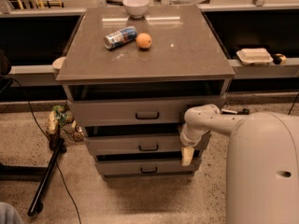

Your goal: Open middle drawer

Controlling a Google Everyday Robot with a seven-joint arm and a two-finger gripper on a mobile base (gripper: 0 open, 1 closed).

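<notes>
A grey cabinet with three stacked drawers stands in the middle of the camera view. The middle drawer point(121, 145) has a small dark bar handle point(148, 148) at its centre. It sits between the larger top drawer point(117, 111) and the smaller bottom drawer point(126, 167). All three fronts stand slightly out from the cabinet, with dark gaps above them. My white arm reaches in from the right. My gripper point(187, 155) hangs downward at the right end of the middle drawer's front, well right of the handle.
The cabinet top point(187, 45) bears a lying can point(120, 36), an orange point(143, 40) and a white bowl point(136, 6). A white container point(254, 56) sits on the right ledge. A black stand leg point(46, 176) and a bag of items point(63, 120) lie on the floor at left.
</notes>
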